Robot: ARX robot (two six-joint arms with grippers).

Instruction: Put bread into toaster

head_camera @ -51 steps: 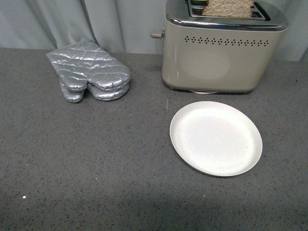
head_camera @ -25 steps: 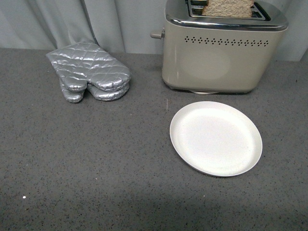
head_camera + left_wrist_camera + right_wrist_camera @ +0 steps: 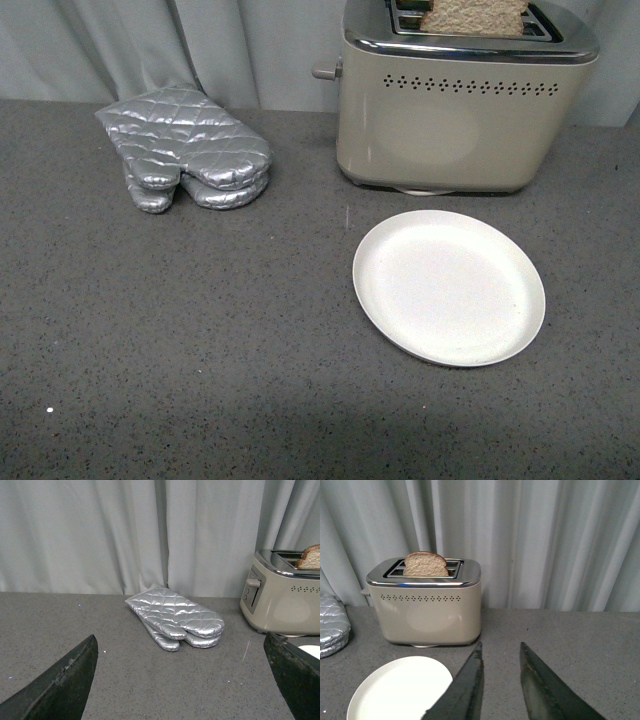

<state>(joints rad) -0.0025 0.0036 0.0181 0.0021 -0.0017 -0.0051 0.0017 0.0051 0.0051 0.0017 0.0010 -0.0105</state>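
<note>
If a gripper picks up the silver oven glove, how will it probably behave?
The oven glove looks quilted and padded, so it would probably sag and fold rather than stay stiff. Its shiny foil-like surface may be somewhat slippery. It lies flat on the counter, so rolling seems unlikely.

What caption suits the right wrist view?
Bread slice standing in toaster, empty white plate before it.

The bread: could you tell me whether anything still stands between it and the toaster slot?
Nothing visible does. The bread already stands upright in a slot of the toaster, its rounded top showing above the chrome. The plate in front is bare, and the oven mitts lie off to the side.
</note>
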